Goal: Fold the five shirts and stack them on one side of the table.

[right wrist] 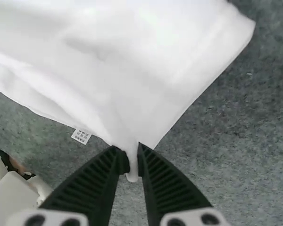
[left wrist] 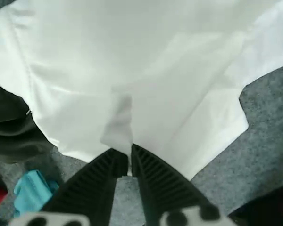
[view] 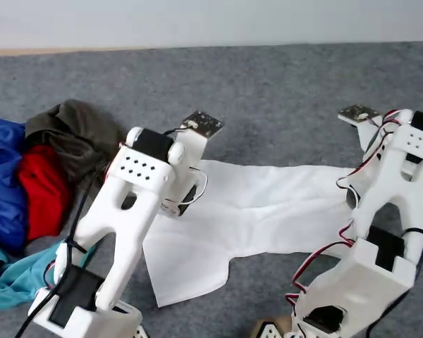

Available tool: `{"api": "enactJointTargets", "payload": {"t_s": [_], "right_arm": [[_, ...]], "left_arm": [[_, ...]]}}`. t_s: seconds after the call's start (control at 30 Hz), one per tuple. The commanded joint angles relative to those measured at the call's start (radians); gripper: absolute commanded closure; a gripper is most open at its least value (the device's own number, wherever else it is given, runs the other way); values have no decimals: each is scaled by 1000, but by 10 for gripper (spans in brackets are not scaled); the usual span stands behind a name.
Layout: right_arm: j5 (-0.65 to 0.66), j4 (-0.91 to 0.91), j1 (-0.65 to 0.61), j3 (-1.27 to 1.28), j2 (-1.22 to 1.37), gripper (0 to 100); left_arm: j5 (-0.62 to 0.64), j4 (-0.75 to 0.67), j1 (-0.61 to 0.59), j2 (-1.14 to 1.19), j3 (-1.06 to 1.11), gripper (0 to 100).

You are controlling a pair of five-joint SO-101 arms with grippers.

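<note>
- Progress, judged: early. The white shirt lies spread on the table between the arms, folded in half lengthwise.
- Outstanding: the heap of four unfolded shirts at the table's left edge.
- Left gripper: jaws nearly closed, pinching the white shirt's edge.
- Right gripper: jaws nearly closed, pinching its other end.

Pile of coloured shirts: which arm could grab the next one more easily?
Left, probably. The left gripper, shut on the white shirt, sits right beside the pile; the right gripper pinches the shirt's far end, away from it.
</note>
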Motion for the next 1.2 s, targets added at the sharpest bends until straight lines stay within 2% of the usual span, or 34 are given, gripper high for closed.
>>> {"api": "enactJointTargets", "payload": {"t_s": [0.0,0.13,0.27,0.47,0.8,1.0,1.17], "right_arm": [[0,31,15,-5,-15,989],[-74,30,16,-3,-42,989],[-153,30,1,26,-134,989],[-190,21,-8,196,-340,989],[-199,-291,-15,706,-596,989],[-198,-455,-16,804,-602,989],[-190,-575,-13,842,-602,989]], "left_arm": [[-20,29,9,-46,1,980],[-20,29,5,-49,2,929],[-20,29,3,-49,2,928],[-20,29,2,-51,2,928],[-20,28,0,-51,2,928],[-20,28,0,-51,2,981],[-20,29,0,-52,2,982]]}}
